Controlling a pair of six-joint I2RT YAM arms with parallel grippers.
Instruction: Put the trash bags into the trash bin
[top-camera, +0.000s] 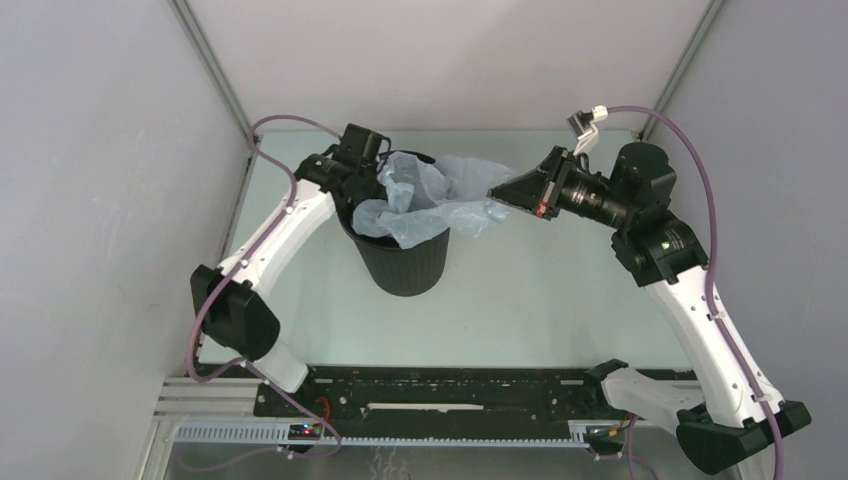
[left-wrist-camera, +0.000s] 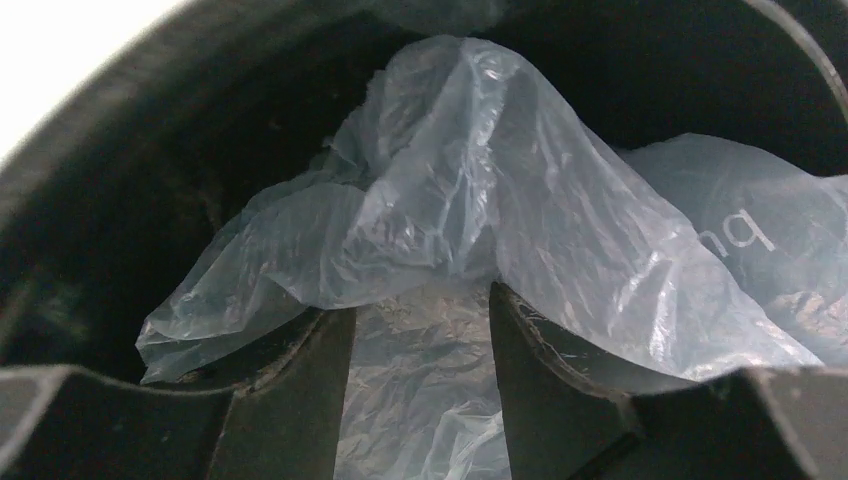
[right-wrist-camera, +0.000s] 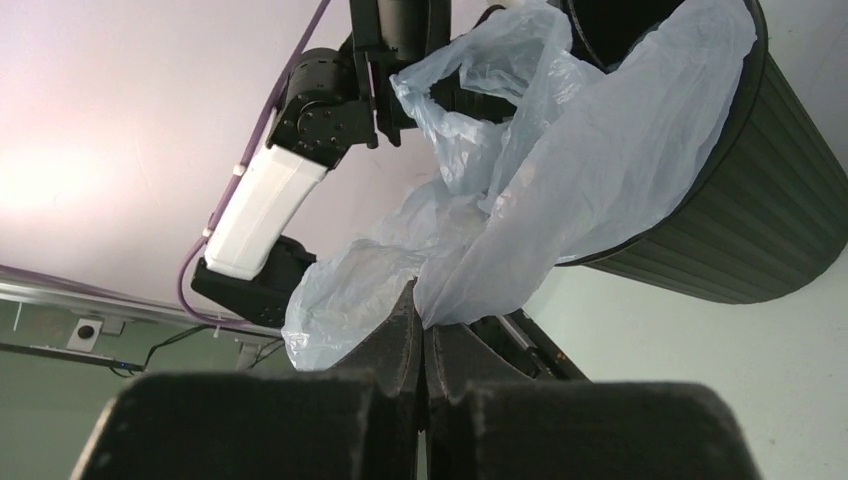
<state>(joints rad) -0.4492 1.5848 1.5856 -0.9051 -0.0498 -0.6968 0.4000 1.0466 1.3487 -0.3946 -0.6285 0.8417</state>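
The black trash bin (top-camera: 405, 262) stands upright left of the table's middle. The pale grey-blue trash bag (top-camera: 432, 200) is draped over its mouth, part inside and part hanging over the right rim. My left gripper (top-camera: 372, 176) is at the bin's left rim. In the left wrist view it (left-wrist-camera: 420, 300) is open inside the bin (left-wrist-camera: 150, 150), with the bag's film (left-wrist-camera: 500, 180) lying over the fingertips. My right gripper (top-camera: 493, 195) is just right of the bin. In the right wrist view it (right-wrist-camera: 422, 308) is shut on a fold of the bag (right-wrist-camera: 600, 170) outside the bin (right-wrist-camera: 770, 210).
The pale green table (top-camera: 560, 300) is walled in by grey panels with metal posts at the back corners. A black rail (top-camera: 450, 390) runs along the near edge between the arm bases. The left arm (right-wrist-camera: 265, 200) shows beyond the bag in the right wrist view.
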